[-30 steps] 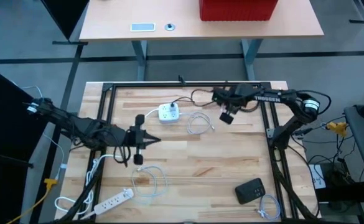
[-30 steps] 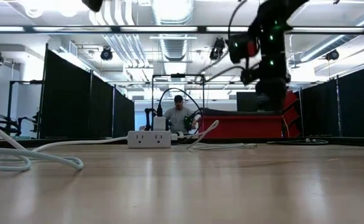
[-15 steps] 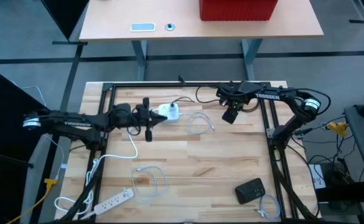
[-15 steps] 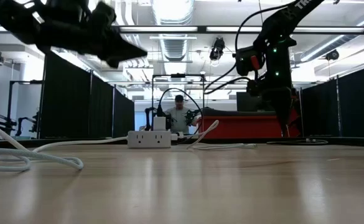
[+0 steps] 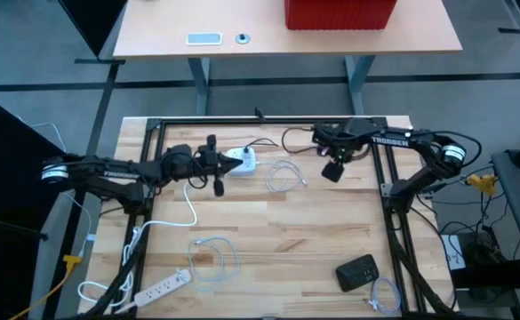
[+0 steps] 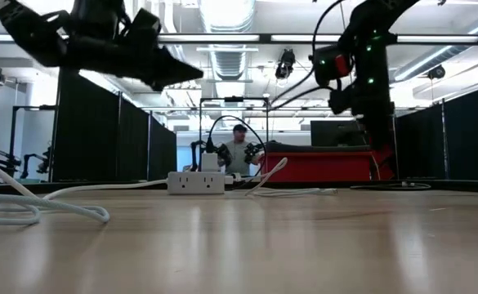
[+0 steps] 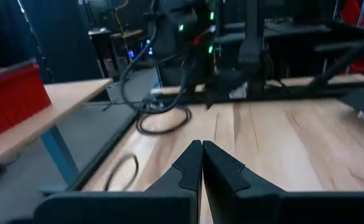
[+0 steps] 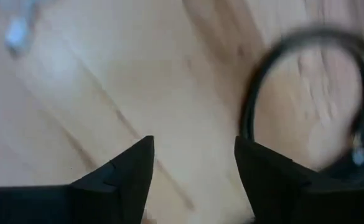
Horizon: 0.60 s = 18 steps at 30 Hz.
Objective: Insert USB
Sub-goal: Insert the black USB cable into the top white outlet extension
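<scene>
Nothing inserted yet: left gripper [image 5: 228,165] pinched empty higher than white power block [image 5: 241,160]; right gripper [image 5: 331,171] spread, empty.

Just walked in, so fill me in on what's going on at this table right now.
Two dark robot arms are working over a light wooden table strewn with cables. The left end effector, fingers closed and holding nothing visible, hangs well above the table, higher than the small white power cube near the back. The right end effector, fingers open, hovers above bare wood, with the coiled black cable off to one side. No USB plug is gripped yet.
</scene>
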Each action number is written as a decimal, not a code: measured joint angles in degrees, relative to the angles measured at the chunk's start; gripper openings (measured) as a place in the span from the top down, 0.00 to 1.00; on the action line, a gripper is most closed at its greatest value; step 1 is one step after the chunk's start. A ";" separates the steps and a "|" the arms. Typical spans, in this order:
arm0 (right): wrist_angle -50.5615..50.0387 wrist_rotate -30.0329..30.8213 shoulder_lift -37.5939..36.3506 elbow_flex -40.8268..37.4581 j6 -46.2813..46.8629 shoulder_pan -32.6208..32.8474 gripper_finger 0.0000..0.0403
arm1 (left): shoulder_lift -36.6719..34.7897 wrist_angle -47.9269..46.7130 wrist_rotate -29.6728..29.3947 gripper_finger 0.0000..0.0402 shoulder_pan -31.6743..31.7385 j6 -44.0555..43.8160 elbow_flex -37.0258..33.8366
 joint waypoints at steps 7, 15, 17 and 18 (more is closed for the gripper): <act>11.42 -8.52 2.68 -1.41 -6.31 -9.99 0.53 | -2.46 -18.89 0.04 1.00 -0.04 -6.89 5.31; 17.50 -4.43 8.97 -2.72 -3.04 -18.06 0.59 | -1.77 -26.26 -0.24 1.00 -0.07 -9.65 5.31; 17.67 -4.40 10.85 -2.80 -1.97 -18.86 0.60 | -1.79 -26.27 -0.28 1.00 -0.07 -9.94 5.36; 18.14 -4.38 11.75 -2.80 -1.61 -19.09 0.61 | -1.79 -26.29 -0.28 1.00 -0.07 -9.97 5.36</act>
